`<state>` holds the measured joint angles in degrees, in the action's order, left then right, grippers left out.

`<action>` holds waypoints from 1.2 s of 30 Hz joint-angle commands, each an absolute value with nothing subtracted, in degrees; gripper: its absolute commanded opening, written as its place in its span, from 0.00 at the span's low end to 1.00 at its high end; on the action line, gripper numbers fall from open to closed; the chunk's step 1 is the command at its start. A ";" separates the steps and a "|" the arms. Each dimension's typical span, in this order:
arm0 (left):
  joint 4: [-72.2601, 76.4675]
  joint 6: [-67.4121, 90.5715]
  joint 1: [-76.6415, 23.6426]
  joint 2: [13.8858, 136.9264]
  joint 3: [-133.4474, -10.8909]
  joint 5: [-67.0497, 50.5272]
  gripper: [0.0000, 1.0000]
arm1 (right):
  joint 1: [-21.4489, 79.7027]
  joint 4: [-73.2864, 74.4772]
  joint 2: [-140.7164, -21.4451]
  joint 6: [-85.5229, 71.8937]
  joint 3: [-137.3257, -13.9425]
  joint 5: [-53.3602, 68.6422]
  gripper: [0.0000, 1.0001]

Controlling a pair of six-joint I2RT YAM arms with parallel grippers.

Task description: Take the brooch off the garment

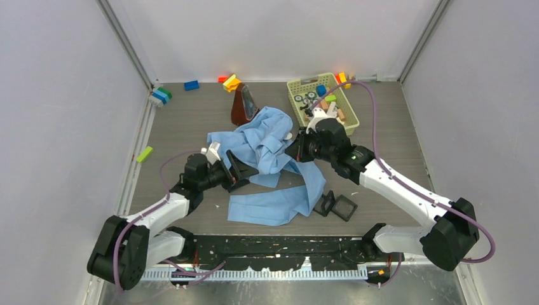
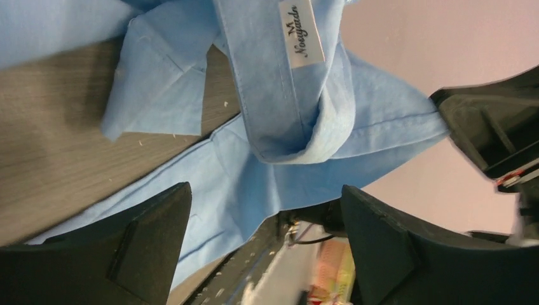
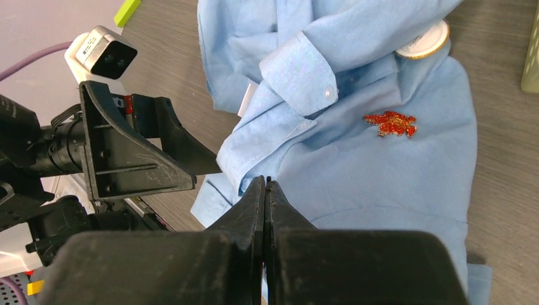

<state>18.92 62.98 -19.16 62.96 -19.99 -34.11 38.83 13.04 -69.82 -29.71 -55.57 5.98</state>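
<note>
My left gripper (image 2: 266,190) stands wide with nothing in it, just beside the collar fold of the garment (image 2: 254,95). I read that as staged to pin or grab cloth, not holding any. My right gripper (image 3: 265,183) is closed flat with its tips at a folded shirt edge; can't tell if cloth is pinched there, possibly to keep the panel taut. The brooch (image 3: 391,122) sits exposed on the smooth blue panel beyond my right tips, touched by neither gripper, so it looks like the next grab target.
</note>
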 commanded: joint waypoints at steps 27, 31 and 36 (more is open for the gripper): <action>49.16 84.75 -35.76 75.84 -16.38 -9.16 0.76 | 41.94 8.22 -68.44 -34.30 -53.77 6.81 0.01; 55.10 82.33 -33.85 81.03 -17.65 -6.09 0.48 | 42.59 7.90 -68.50 -34.81 -52.90 6.79 0.01; 54.54 78.41 -25.54 79.86 -21.66 -14.02 0.04 | 42.62 10.31 -67.32 -34.31 -50.36 5.43 0.07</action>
<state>49.06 82.81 -31.05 81.69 -17.04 -9.78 42.17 10.87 -69.71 -33.63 -51.79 6.07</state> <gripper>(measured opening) 0.139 0.029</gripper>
